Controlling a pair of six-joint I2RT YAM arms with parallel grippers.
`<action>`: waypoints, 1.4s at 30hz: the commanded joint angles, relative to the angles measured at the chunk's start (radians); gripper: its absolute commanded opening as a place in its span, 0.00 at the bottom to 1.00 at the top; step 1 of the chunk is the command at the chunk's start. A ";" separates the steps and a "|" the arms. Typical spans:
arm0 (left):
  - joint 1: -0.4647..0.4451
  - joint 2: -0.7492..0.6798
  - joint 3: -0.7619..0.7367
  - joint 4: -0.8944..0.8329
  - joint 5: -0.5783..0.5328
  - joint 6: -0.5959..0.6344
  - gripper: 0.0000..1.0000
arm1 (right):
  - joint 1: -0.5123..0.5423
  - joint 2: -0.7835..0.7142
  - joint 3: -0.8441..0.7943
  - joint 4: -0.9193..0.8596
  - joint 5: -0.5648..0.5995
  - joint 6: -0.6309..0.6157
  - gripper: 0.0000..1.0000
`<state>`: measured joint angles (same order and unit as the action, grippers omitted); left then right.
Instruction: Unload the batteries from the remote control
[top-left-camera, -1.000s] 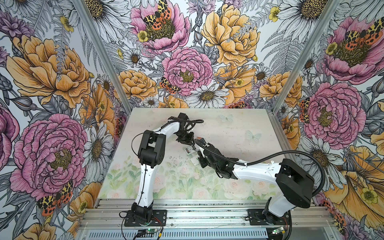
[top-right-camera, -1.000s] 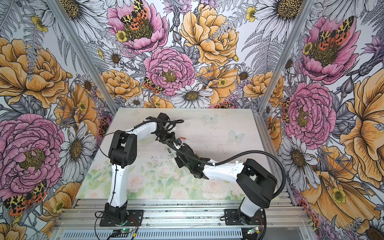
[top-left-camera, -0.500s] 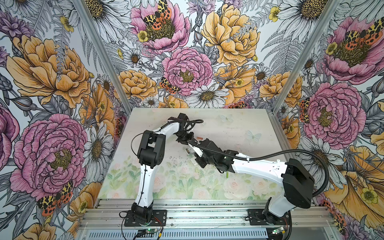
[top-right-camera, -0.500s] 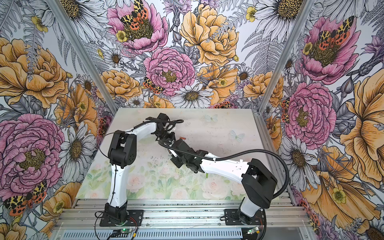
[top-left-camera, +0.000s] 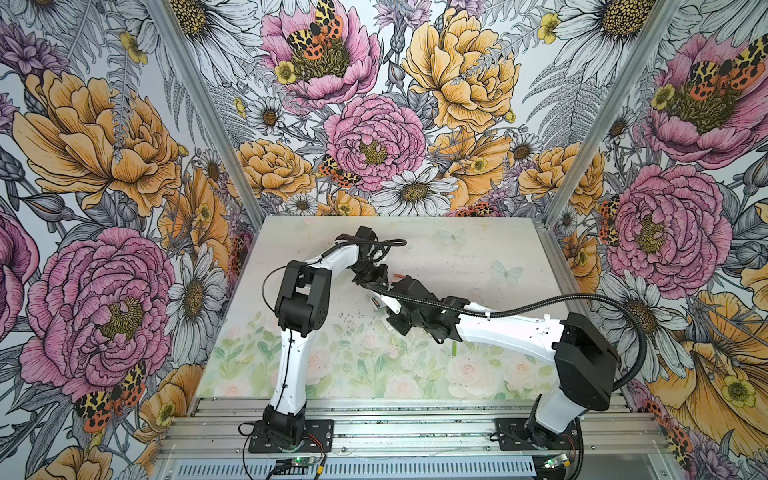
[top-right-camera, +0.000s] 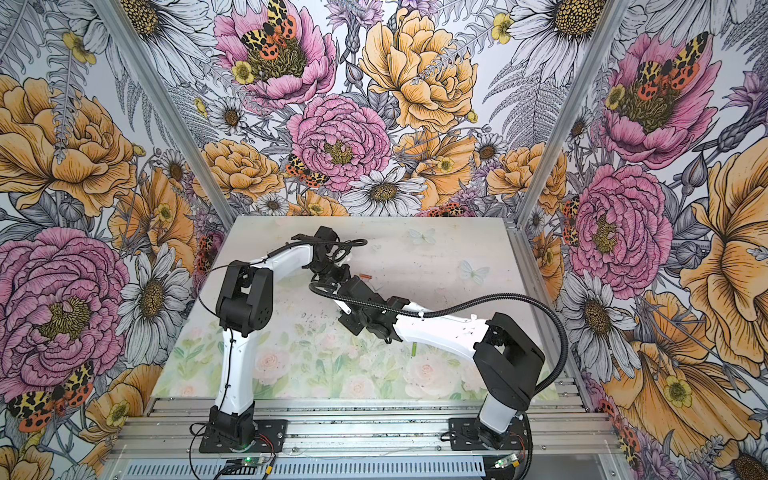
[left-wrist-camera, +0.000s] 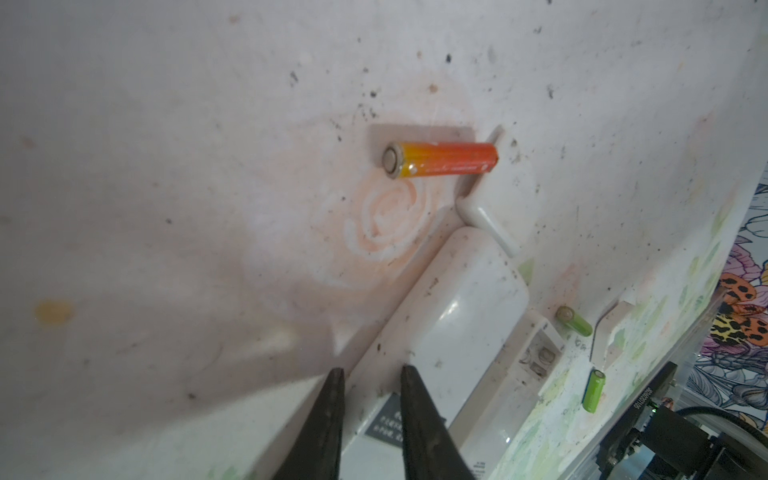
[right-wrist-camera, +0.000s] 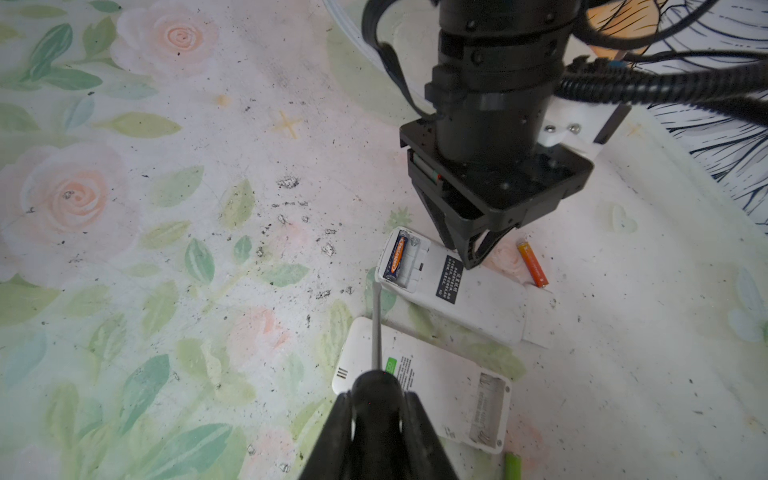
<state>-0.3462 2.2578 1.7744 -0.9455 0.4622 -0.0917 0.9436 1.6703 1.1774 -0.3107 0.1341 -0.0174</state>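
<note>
R claw (right-wrist-camera: 377, 401) clamped on screwdriver (right-wrist-camera: 376, 332), tip held at remote (right-wrist-camera: 469, 303) end.
In batt. bay (right-wrist-camera: 412, 258) black battery (right-wrist-camera: 397, 259) is seen; orange battery (right-wrist-camera: 532, 264) laid on bench (right-wrist-camera: 208, 124) by remote. L claw (left-wrist-camera: 372, 372) barely parted, pressed on remote.

Overhead stereo pair; close wrist views
</note>
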 joint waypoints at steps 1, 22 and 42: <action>0.003 -0.012 -0.010 -0.033 0.023 -0.001 0.25 | -0.007 0.021 0.036 0.008 0.023 -0.001 0.00; 0.008 -0.009 -0.013 -0.033 0.033 0.003 0.25 | -0.017 0.058 0.061 0.006 0.023 0.018 0.00; 0.010 -0.012 -0.014 -0.033 0.027 0.006 0.25 | -0.019 0.017 0.040 -0.057 0.033 0.028 0.00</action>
<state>-0.3424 2.2578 1.7744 -0.9527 0.4759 -0.0910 0.9344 1.7222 1.2201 -0.3523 0.1562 -0.0059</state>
